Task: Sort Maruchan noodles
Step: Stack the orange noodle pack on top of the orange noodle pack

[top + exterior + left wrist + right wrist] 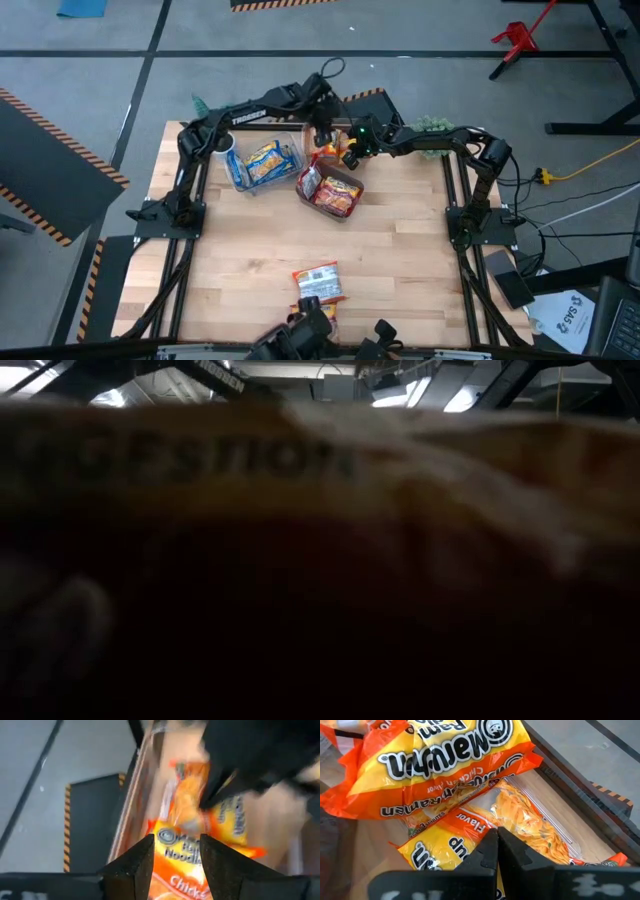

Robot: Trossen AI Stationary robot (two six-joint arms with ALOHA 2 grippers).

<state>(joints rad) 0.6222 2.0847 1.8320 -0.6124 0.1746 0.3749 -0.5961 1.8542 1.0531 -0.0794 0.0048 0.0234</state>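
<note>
The Maruchan noodles are spread over my wooden worktop (400,250), and I'm going big to small. Both dark arms reach in over the far edge and meet near the middle. Below the left arm I see a clear bin (262,163) with blue-yellow packets (266,160) inside. Just beside it, toward the middle, sits a second bin (331,190) holding red-white packets (338,195). At the far edge between the two arms I can make out orange packets (328,152), partly hidden under the wrists. Down at the near edge two packets lie together, well apart from the bins.

My left gripper (176,851) hangs right over an orange packet (200,827); its fingers (134,865) stand apart with the wrapper showing in the gap, and I can't tell whether they touch it. My right gripper (498,851) is over the orange pile too, fingers (485,857) pressed together with nothing between them. One orange packet (445,765) lies across the top of that pile, another (455,847) sits beneath it, just ahead of the fingertips. The low view is blocked by something blurred pressed close to the lens.
</note>
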